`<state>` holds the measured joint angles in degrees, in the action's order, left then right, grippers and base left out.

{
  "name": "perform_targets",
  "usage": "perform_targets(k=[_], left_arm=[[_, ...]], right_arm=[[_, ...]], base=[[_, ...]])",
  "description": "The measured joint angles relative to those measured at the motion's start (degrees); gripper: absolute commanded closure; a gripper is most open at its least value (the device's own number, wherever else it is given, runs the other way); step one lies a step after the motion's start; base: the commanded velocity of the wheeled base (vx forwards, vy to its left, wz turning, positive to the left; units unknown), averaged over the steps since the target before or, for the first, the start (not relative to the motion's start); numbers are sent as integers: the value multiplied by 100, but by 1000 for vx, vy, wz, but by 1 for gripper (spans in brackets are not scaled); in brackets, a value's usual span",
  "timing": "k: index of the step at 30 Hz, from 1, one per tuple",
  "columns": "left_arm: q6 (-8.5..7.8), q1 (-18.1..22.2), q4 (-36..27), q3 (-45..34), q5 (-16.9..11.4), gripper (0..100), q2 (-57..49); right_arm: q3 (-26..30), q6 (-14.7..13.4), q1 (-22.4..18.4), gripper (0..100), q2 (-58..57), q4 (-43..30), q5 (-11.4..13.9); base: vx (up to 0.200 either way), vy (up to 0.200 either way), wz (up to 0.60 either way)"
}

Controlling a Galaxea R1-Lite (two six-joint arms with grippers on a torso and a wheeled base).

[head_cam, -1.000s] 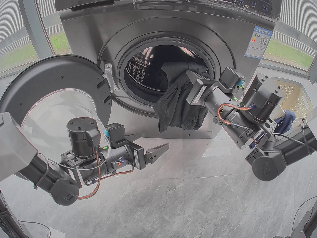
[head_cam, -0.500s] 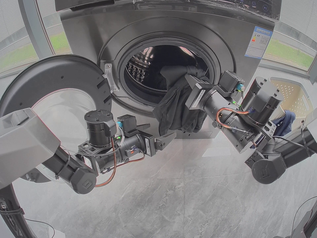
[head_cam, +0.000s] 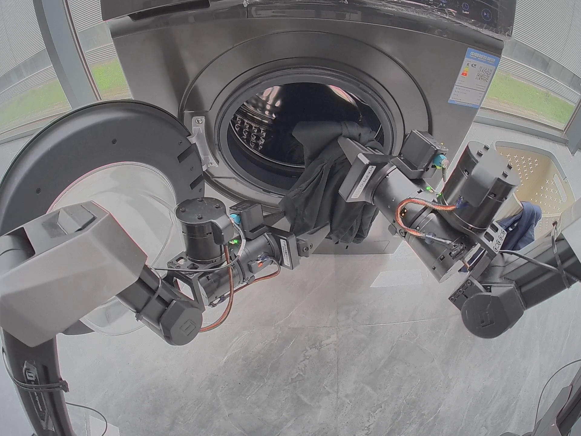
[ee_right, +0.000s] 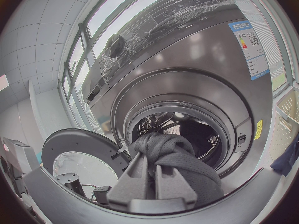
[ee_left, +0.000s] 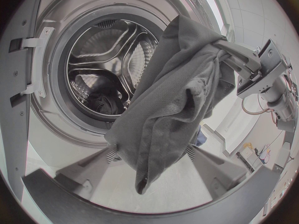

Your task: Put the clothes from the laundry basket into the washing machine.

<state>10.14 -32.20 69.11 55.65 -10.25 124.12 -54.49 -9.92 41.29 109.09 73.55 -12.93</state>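
My right gripper (head_cam: pixel 350 148) is shut on a dark grey garment (head_cam: pixel 321 195), holding it at the lower rim of the washing machine's round opening (head_cam: pixel 272 140). The cloth (ee_left: pixel 174 103) hangs from that gripper (ee_left: pixel 239 59) down past the rim. My left gripper (head_cam: pixel 305 231) is open at the garment's hanging lower part, and its ribbed fingers (ee_left: pixel 112 154) stand on either side of the cloth. In the right wrist view the gripper (ee_right: pixel 152 171) pinches the bunched garment (ee_right: pixel 177 159) before the drum (ee_right: pixel 193 134). Another dark piece (ee_left: pixel 104 101) lies inside the drum.
The machine's door (head_cam: pixel 103 152) is swung wide open on the left, behind my left arm. A beige laundry basket (head_cam: pixel 538 183) stands at the right with a blue garment (head_cam: pixel 523 222) over its edge. Grey tiled floor (head_cam: pixel 339 346) lies in front.
My left arm has moved forward and up from low over the floor until its open fingers reach the garment's hanging end. The right gripper, with the garment, has barely shifted.
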Motion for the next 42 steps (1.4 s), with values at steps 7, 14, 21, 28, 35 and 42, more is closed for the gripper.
perform_targets(k=[7, 14, 21, 28, 35, 42], left_arm=[[-5, -35, 71, 127, 43, 100, 151], [-16, -94, 295, -152, 33, 100, 11], [-40, -219, 395, -922, -15, 100, -572], [-68, -521, 514, -1980, -74, 100, -1398], [-60, -785, 767, -2391, -149, 100, -1851], [-11, -780, 939, -2260, -143, 100, -1910]], right_arm=[[9, -9, 0, 100, 2, 0, -1], [48, -11, -11, 100, 2, 5, 16], [185, -6, -48, 100, 35, 139, 56], [552, 24, -66, 100, 190, 532, 123], [775, 43, -48, 100, 336, 736, 229], [805, 45, -30, 100, 386, 739, 229]], base=[[0, 0, 0], [0, 0, 0], [0, 0, 0], [0, 0, 0], [0, 0, 0], [0, 0, 0]])
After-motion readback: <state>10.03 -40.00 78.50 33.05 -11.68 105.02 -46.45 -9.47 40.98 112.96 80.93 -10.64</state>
